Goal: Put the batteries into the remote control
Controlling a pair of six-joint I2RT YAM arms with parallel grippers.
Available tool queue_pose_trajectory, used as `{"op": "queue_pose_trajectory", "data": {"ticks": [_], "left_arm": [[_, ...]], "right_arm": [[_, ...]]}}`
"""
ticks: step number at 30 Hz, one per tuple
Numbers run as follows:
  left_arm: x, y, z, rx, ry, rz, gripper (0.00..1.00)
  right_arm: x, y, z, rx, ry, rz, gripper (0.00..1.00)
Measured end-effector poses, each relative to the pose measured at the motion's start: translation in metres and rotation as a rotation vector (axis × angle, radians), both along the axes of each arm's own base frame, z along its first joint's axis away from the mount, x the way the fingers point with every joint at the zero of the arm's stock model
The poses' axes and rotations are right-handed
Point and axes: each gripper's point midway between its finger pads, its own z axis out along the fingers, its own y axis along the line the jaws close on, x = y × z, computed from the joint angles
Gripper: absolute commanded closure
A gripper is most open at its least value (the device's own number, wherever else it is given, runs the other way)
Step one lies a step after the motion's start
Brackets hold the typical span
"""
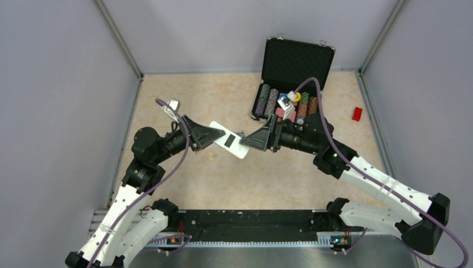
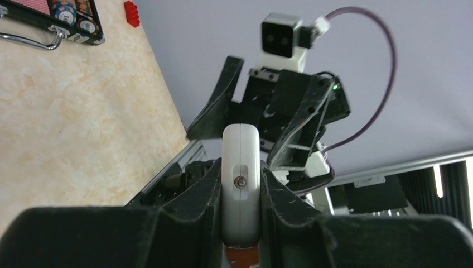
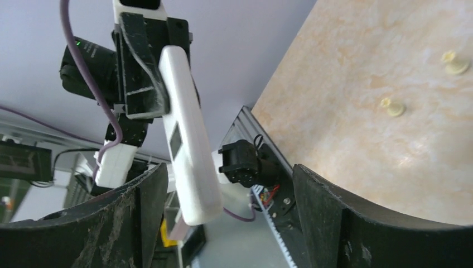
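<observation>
Left claw (image 2: 241, 190) clamps slim white remote control (image 1: 236, 147)

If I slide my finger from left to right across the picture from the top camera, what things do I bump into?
left fingers → remote control → right fingers → black case with chips in it → red block
</observation>
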Motion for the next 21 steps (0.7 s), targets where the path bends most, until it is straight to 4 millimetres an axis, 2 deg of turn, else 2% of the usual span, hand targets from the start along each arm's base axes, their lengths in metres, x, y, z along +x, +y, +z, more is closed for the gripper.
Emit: {"op": "queue_pose_trajectory", "data": {"ticks": [5,8,11,15,21], "left_arm": [[-0.007,-0.004,-0.013,0.071,-0.015,-0.058,1.0],[-0.008,-0.006,-0.021,0.111,-0.013,-0.083,1.0],[-0.013,-0.006,-0.021,0.134,-0.03,-0.113,1.0],[-0.021,-0.007,-0.013,0.145,-0.084,-0.152,1.0],[-0.026,-0.009,-0.014,0.157,-0.105,-0.195,1.0]], "right_arm": [[-0.001,-0.021,0.028,-0.055,-0.172,0.004,0.19],[-0.01,-0.023,0.034,-0.083,-0.247,0.065,0.19],[-0.022,-0.021,0.024,-0.123,-0.278,0.163,0.2],[-0.033,-0.016,0.001,-0.175,-0.27,0.288,0.21],[-0.042,-0.008,-0.023,-0.209,-0.235,0.415,0.23]]}}
